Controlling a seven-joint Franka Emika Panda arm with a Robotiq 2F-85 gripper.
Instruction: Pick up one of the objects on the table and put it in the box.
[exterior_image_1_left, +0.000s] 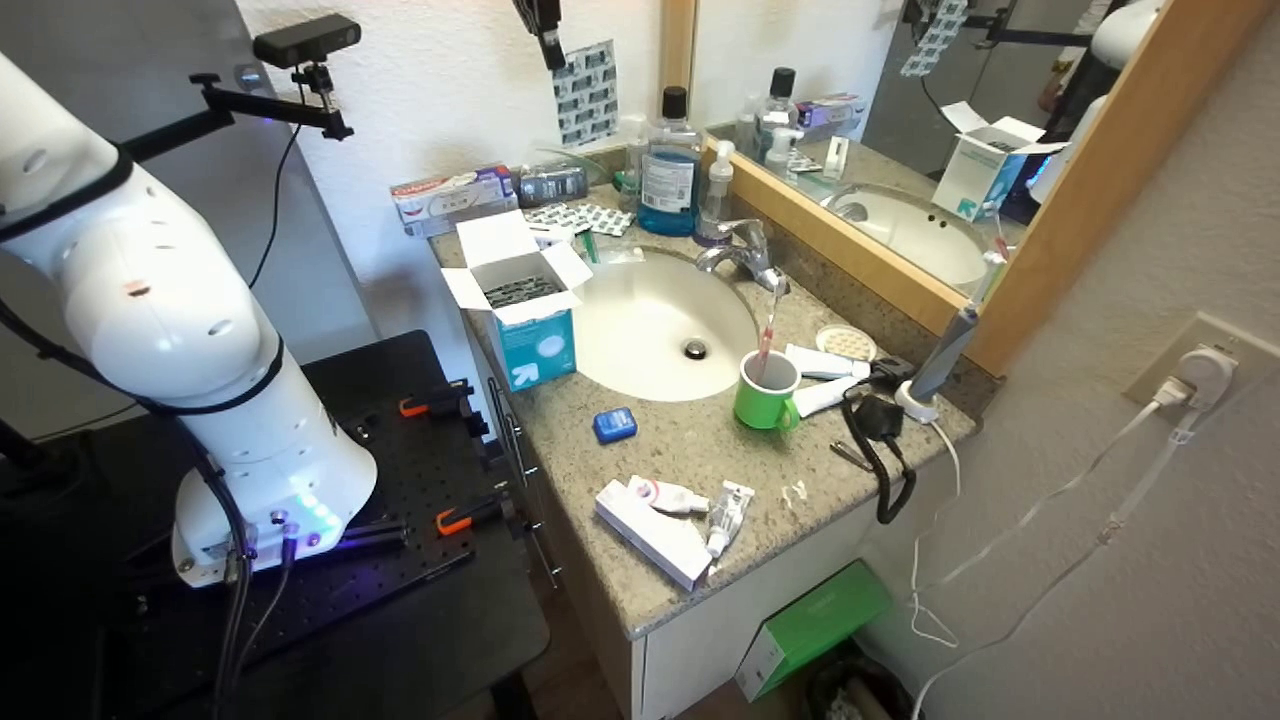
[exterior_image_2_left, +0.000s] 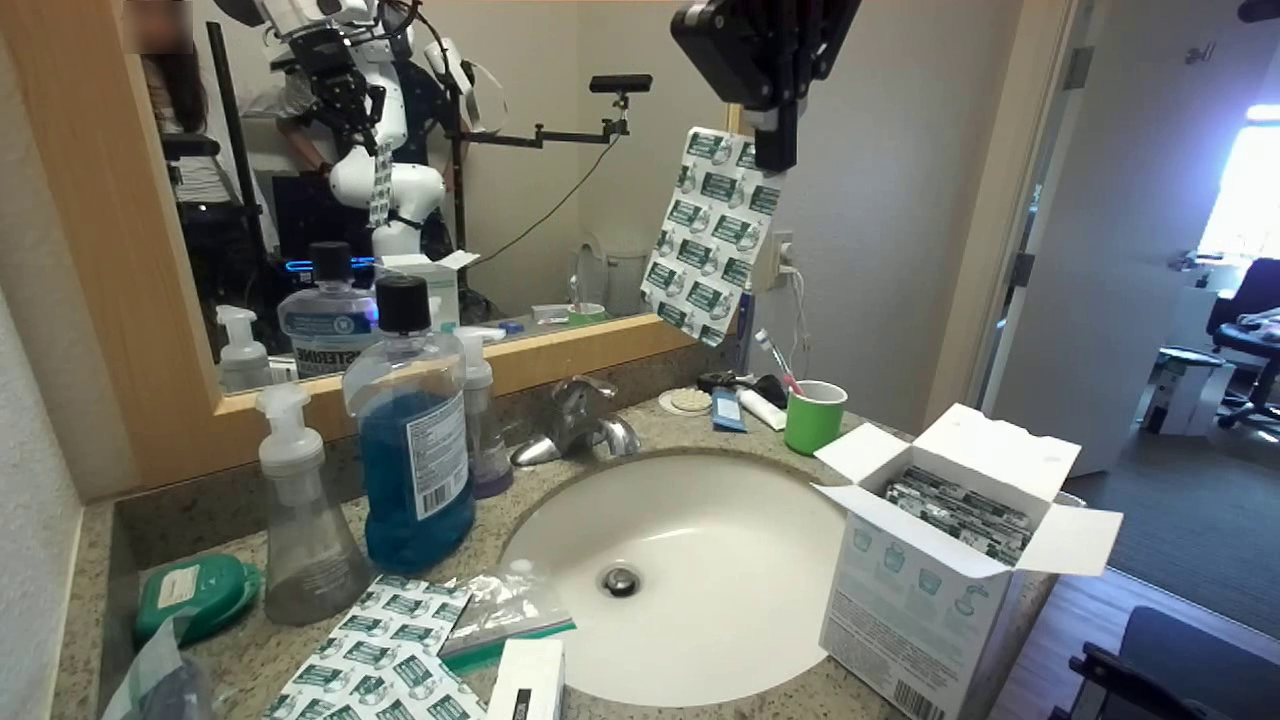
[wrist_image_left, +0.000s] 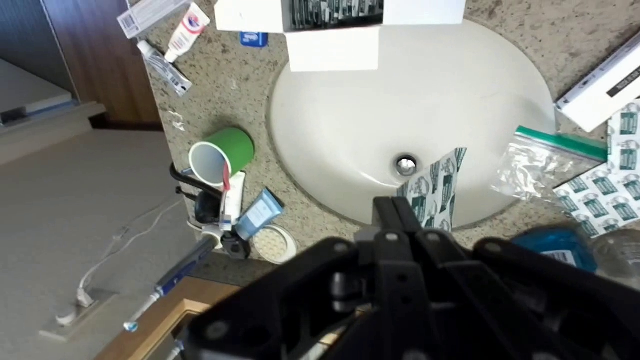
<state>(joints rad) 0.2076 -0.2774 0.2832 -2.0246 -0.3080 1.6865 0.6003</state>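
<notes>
Speckled counter (exterior_image_1_left: 690, 447) — sheet (exterior_image_2_left: 712, 240) aloft (rectangular).

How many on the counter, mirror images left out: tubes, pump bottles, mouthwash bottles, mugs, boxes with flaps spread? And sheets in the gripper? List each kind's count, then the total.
Tubes: 4
Pump bottles: 2
Mouthwash bottle: 1
Mug: 1
Box with flaps spread: 1
Sheet in the gripper: 1
Total: 10
</notes>
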